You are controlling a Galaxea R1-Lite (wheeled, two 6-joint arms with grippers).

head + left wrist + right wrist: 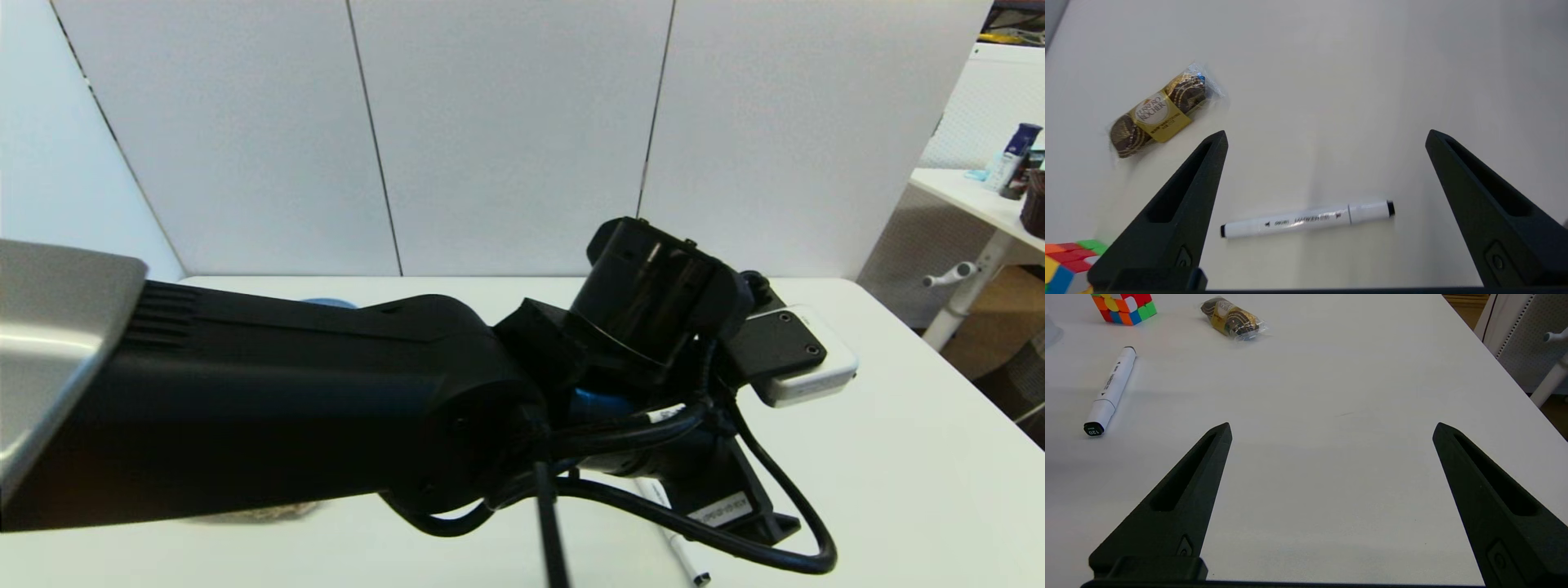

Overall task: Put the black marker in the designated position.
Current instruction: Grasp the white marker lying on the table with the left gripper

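- Head view is filled mostly by the left arm, a bulky black limb with looped cables, stretched across a smooth white worktop; pale wall panels are seen behind it, and a second white table with bottles stands at the far right of the room.
- Only a short length of the marker is seen there, below the arm's wrist, lying flat on the worktop.
- A sliver of something blue is glimpsed just over the arm; what it is cannot be told.
- From the left wrist, the left hand is seen with its two tapered black fingers spread wide apart above the worktop, nothing between them being gripped.
- The marker lies flat below that gap, touching neither finger: a slim white barrel with dark print and small black ends.
- A chocolate pack in clear crinkled wrap with a gold label lies well apart from it, and a corner of a many-coloured cube is seen beside one finger.
- From the right wrist, the right hand is seen low over bare worktop, its fingers likewise wide apart and empty.
- The marker, the cube and the pack lie well away from it.
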